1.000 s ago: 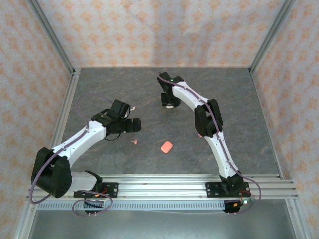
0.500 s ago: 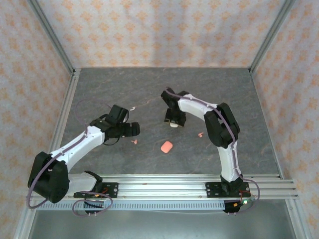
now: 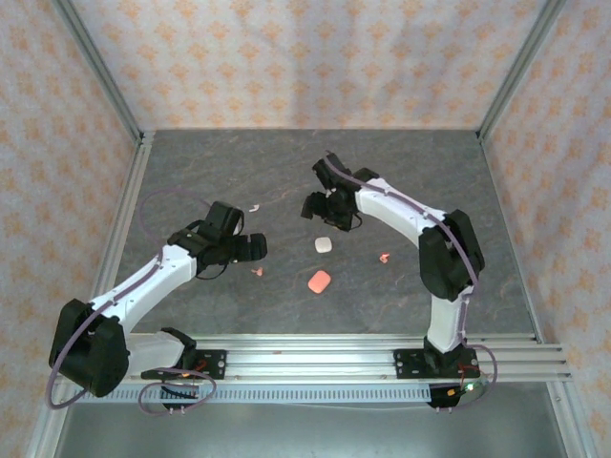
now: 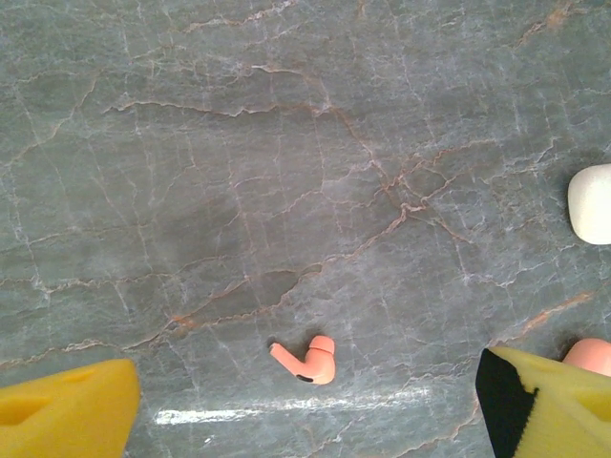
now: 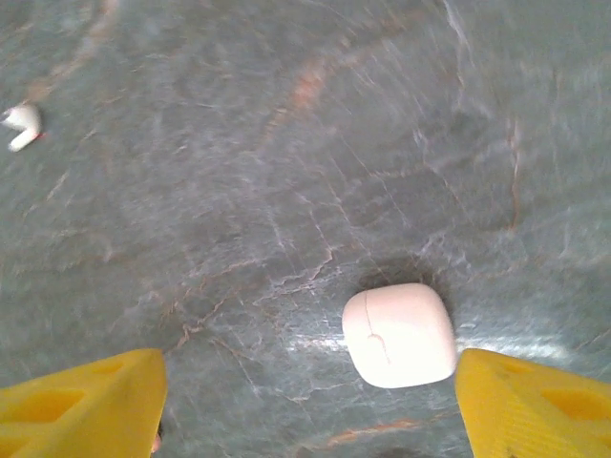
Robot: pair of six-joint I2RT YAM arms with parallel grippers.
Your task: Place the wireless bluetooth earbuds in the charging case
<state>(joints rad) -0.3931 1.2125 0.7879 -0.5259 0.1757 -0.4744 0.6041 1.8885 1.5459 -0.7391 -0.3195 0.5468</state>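
- Grey marbled bench (image 3: 200, 172) fenced by flower-patterned walls (image 3: 305, 57) is what I'm working over, with both arms reaching in from the near rail.
- My left claw (image 3: 250, 246) hangs over the left-centre of the bench. Its yellow fingers (image 4: 67, 415) are spread wide and have hold of nothing.
- On the left wrist camera, a pink earbud (image 4: 307, 360) lies loose on the stone between those fingers, touching neither. From above it sits just beside the claw, on the near side.
- My right claw (image 3: 320, 208) is over the middle of the bench. Its jaws are spread wide and empty.
- From the right wrist, the white case (image 5: 399, 334) rests closed on the bench between the yellow fingers (image 5: 535, 401), nearer the right-hand one and clear of both.
- The pink case (image 3: 319, 281) sits closed on the bench, just nearer to me than the white case.
- A second pink earbud (image 3: 384, 258) lies to the right of the white case.
- A white earbud (image 3: 254, 207) lies farther back, beyond the left claw.
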